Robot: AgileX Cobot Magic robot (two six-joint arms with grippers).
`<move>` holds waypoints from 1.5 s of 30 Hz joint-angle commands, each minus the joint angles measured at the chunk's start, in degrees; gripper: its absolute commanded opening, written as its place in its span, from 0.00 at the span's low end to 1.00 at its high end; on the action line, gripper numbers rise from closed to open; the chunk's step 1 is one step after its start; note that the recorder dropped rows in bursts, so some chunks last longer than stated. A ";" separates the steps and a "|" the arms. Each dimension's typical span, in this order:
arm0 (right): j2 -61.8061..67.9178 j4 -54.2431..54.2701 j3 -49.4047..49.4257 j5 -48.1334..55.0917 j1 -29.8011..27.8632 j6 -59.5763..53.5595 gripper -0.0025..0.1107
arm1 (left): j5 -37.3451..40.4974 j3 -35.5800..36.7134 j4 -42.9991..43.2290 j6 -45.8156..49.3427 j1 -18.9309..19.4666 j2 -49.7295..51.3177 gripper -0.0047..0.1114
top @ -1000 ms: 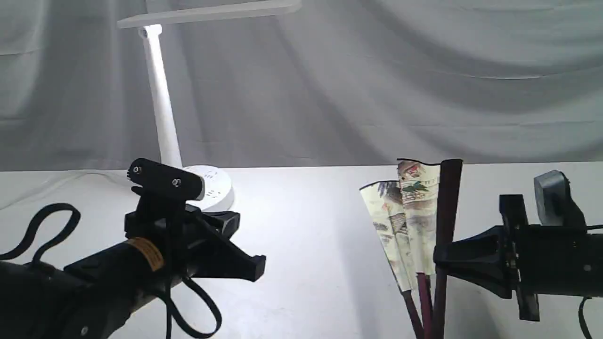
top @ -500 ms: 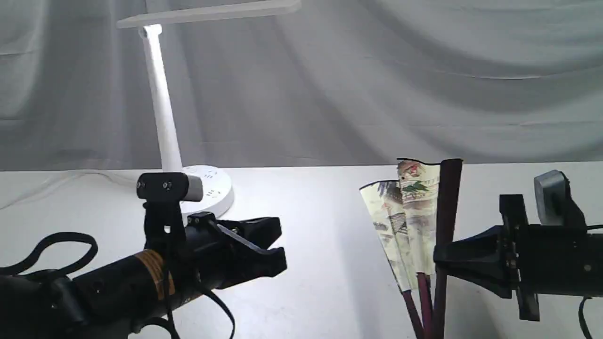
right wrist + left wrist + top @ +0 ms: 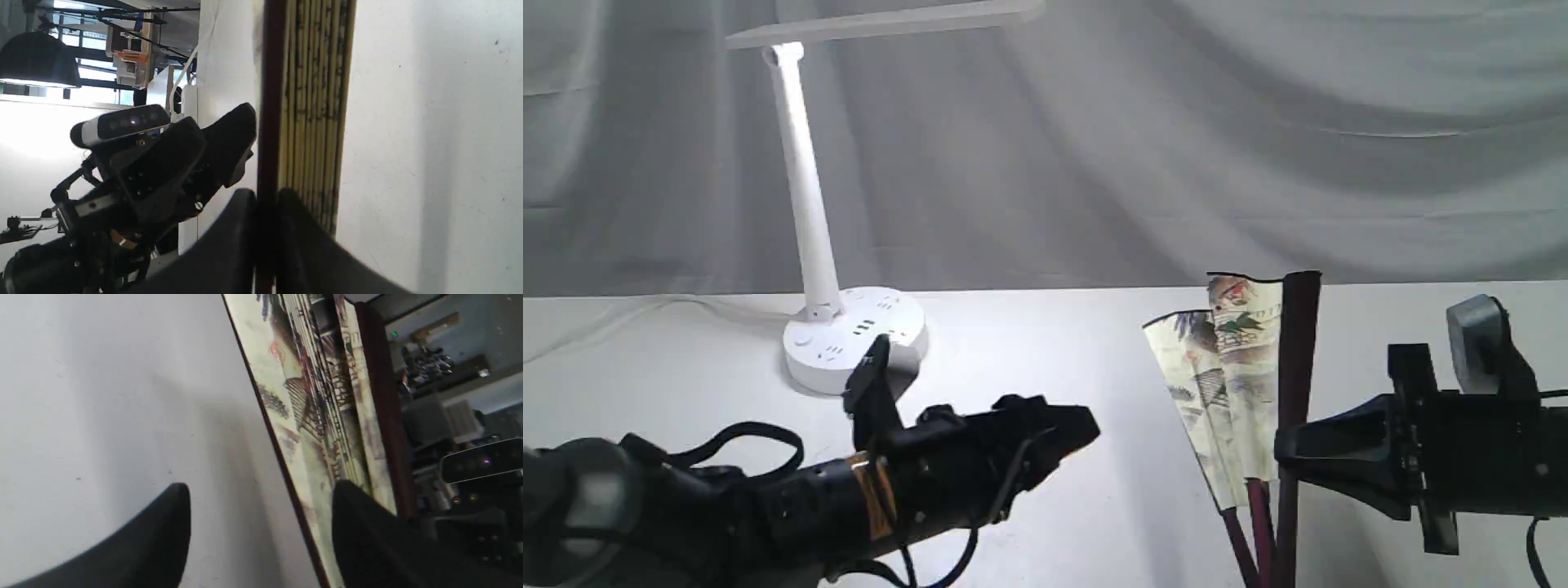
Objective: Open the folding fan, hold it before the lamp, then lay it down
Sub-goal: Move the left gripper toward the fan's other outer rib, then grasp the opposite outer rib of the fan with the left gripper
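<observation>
One pleated paper folding fan [image 3: 1233,384] at 3 o'clock; my right jaws clamp its maroon, probably wooden, rib. Left jaws gape. One slim white lamp [image 3: 805,204] at 10 o'clock.

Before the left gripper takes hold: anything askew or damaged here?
Nothing stands out. The folding fan stands upright, only a few pleats spread, its outer rib clamped in the right gripper; the lamp stands upright.

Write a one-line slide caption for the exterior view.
Right gripper holds a partly opened folding fan upright by its dark outer rib; the open left gripper points toward it, with the lamp behind.
</observation>
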 commanded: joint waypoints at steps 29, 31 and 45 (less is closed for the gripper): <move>-0.67 0.72 0.12 0.99 -0.02 -2.53 0.02 | -21.21 -23.19 3.56 -22.49 -0.94 22.38 0.49; -0.67 0.72 0.12 0.99 -0.02 -2.53 0.02 | -21.21 -23.78 3.68 -23.28 -1.04 23.00 0.49; -0.67 0.23 0.12 0.99 -0.02 -2.53 0.02 | -21.21 -23.96 2.37 -22.83 -2.88 23.84 0.49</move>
